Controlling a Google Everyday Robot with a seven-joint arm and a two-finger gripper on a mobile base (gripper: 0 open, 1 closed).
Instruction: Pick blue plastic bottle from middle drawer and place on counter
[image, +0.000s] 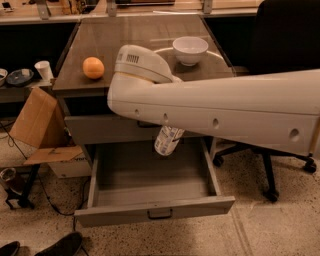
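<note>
Lifted clear: the way on is up and back.
Your gripper is hidden behind the white arm (225, 115), its fingers evidently pinching the small clear blue-labelled plastic bottle (168, 141). The bottle hangs tilted over the open grey metal middle drawer (150, 175), and the glossy grey-brown desk (125, 40) lies higher, beyond it.

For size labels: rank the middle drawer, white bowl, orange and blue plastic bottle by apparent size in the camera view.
1. middle drawer
2. white bowl
3. blue plastic bottle and orange: alike, unranked; the bottle's top is hidden behind the arm, as is the gripper, above the drawer.
</note>
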